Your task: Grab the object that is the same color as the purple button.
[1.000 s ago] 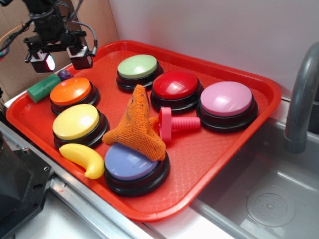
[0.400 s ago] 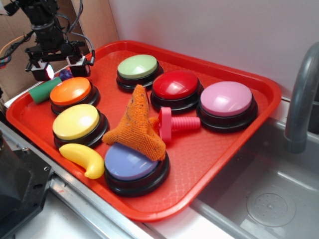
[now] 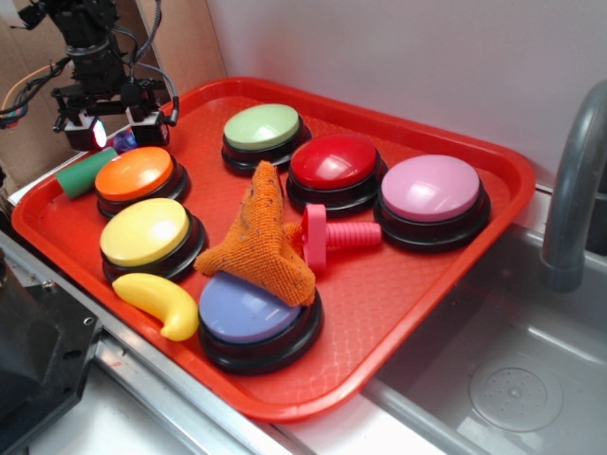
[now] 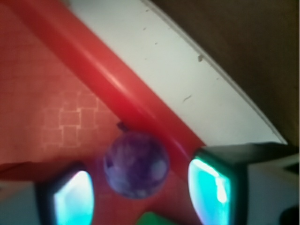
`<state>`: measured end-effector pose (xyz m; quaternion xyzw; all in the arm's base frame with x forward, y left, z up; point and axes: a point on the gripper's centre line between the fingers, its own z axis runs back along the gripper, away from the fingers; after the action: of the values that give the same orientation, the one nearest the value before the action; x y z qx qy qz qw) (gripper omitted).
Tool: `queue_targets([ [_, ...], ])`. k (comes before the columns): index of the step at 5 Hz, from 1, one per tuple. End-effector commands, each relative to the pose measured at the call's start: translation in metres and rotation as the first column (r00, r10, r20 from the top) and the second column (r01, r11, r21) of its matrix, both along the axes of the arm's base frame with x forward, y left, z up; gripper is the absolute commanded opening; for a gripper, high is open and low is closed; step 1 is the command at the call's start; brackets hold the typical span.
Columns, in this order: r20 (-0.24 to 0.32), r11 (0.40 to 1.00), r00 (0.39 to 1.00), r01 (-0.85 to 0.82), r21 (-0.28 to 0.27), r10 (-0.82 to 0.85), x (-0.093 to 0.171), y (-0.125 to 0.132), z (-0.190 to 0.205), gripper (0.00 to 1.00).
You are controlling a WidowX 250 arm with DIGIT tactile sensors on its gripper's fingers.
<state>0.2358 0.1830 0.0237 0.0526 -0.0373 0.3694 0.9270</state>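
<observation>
1. Your gripper [image 3: 111,130] hangs low over the red tray's [image 3: 417,275] far-left corner, jaws apart.
2. The purple lump [image 4: 136,165] sits between the fingertips [image 4: 212,187] (untouched either side), beside the tray rim.
3. Green cylinder [image 3: 83,172] and orange button [image 3: 137,174] lie near.

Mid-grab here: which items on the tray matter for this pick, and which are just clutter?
Matter: purple lump, purple button as colour reference, gripper with jaws open around the lump.

Clutter: green cylinder, pink screw, banana, orange cloth, other buttons.
</observation>
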Motion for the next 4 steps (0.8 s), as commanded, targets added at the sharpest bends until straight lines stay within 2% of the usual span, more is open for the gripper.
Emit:
queue_targets([
  [1, 0.025, 1.000, 1.000, -0.006, 0.027, 0.005, 0.007, 0.009, 0.004, 0.00],
  [3, 0.064, 0.998, 0.997, -0.046, 0.043, 0.044, 0.003, 0.003, 0.023, 0.00],
  [4, 0.157, 0.999, 0.987, -0.033, -0.028, 0.037, 0.010, -0.011, 0.055, 0.00],
])
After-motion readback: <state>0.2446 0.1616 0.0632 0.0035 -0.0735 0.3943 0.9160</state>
